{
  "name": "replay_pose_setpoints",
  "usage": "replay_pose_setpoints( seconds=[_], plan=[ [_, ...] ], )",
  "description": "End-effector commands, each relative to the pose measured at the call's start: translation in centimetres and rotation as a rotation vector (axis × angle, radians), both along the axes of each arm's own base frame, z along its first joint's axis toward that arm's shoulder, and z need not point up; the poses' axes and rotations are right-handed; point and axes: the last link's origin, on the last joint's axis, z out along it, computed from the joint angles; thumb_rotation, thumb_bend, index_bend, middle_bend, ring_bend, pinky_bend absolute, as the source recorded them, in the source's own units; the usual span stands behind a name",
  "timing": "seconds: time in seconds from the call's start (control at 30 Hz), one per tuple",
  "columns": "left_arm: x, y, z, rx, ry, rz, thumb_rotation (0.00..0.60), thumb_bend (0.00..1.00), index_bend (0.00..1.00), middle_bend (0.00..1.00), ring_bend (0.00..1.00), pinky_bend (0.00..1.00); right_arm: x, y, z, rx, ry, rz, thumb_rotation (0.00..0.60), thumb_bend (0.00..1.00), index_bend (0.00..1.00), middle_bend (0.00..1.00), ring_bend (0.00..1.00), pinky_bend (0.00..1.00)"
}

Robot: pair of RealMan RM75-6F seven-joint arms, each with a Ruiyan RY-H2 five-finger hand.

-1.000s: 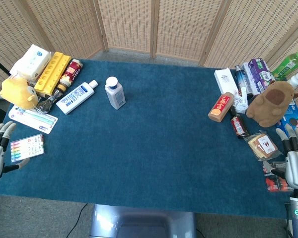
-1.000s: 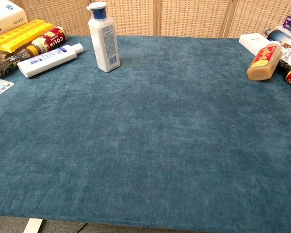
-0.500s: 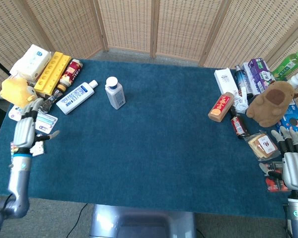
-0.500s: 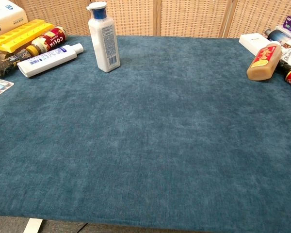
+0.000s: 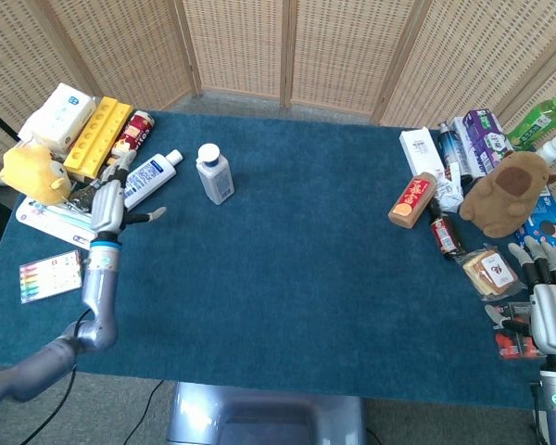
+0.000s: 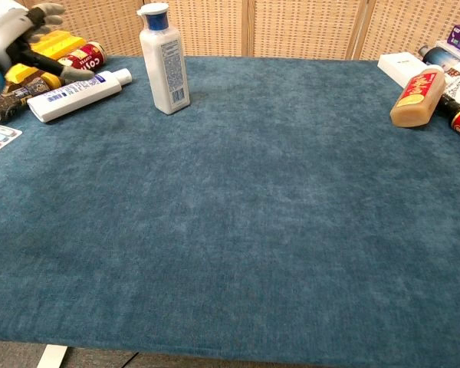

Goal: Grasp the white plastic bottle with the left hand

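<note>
The white plastic bottle [image 5: 214, 173] with a blue-grey cap stands upright on the blue cloth, back left of centre; the chest view shows the bottle [image 6: 165, 60] too. My left hand [image 5: 109, 202] hovers open to the left of it, fingers spread, thumb pointing right, a good gap from the bottle. In the chest view the left hand [image 6: 15, 34] shows at the top left corner. My right hand [image 5: 549, 304] stays open at the table's front right edge, holding nothing.
A flat white tube [image 5: 145, 180] lies just beyond the left hand, with a yellow tray [image 5: 98, 137], red can [image 5: 132, 135] and yellow plush [image 5: 32, 172] nearby. On the right lie a brown sauce bottle [image 5: 412, 200], boxes, a brown plush [image 5: 505, 193] and snack packets.
My left arm has swung forward from the table's front left edge and rightward toward the bottle, now over the toothbrush pack area. The right hand has barely shifted.
</note>
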Motion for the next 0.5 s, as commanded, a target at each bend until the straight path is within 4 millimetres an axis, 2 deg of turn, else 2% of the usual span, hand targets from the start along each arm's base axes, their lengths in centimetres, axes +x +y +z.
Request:
replay_pose_setpoints(
  seconds=[0.03, 0.27, 0.5],
  plan=[
    [2.6, 1.8, -2.1, -0.021, -0.045, -0.002, 0.6, 0.0, 0.0, 0.0, 0.0, 0.0, -0.1, -0.1, 0.1, 0.001, -0.002, -0.004, 0.6, 0.0, 0.15, 0.0, 0.0, 0.0],
    [6.3, 3.1, -4.6, -0.05, -0.064, -0.046, 0.6, 0.0, 0.0, 0.0, 0.0, 0.0, -0.6, -0.3, 0.4, 0.007, -0.013, -0.022, 0.6, 0.0, 0.15, 0.0, 0.0, 0.0],
    [8.2, 4.1, -6.1, -0.068, -0.065, -0.048, 0.6, 0.0, 0.0, 0.0, 0.0, 0.0, -0.7, -0.3, 0.5, 0.015, -0.022, -0.031, 0.6, 0.0, 0.16, 0.0, 0.0, 0.0]
  ],
)
